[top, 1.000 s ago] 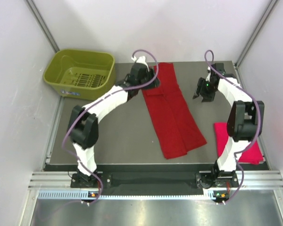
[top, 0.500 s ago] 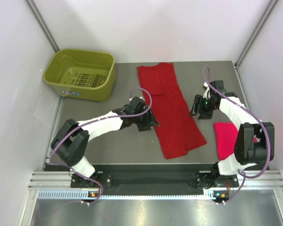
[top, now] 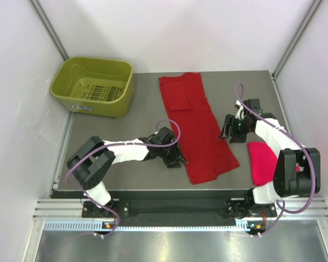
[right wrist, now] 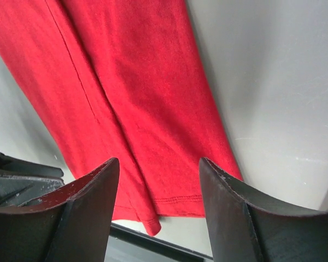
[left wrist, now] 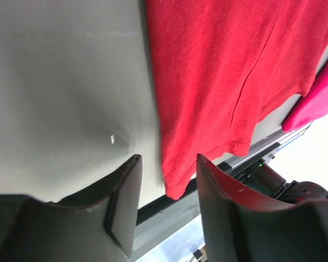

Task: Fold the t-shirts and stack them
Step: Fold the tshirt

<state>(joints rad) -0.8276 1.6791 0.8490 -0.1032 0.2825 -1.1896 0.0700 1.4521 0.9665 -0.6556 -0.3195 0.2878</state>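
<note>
While the folded deep red cloth t-shirt (top: 197, 128) lay on the grey table (top: 104, 128), the left gripper (top: 177, 160) stood open and empty at its near left edge, the right gripper (top: 226, 134) open over its right edge. The folded pinkish-red cloth t-shirt (top: 261, 162) lay right of it.

We keep our left arm (top: 130, 153) folded low, elbow out at the near left and forearm stretched rightward toward the middle. Our left gripper (top: 179, 161) sits close to the surface, its fingers (left wrist: 123, 207) parted. Our right arm (top: 269, 129) rises from the near right and reaches far and leftward. Its right gripper (top: 225, 134) tips downward, jaws likewise apart.
</note>
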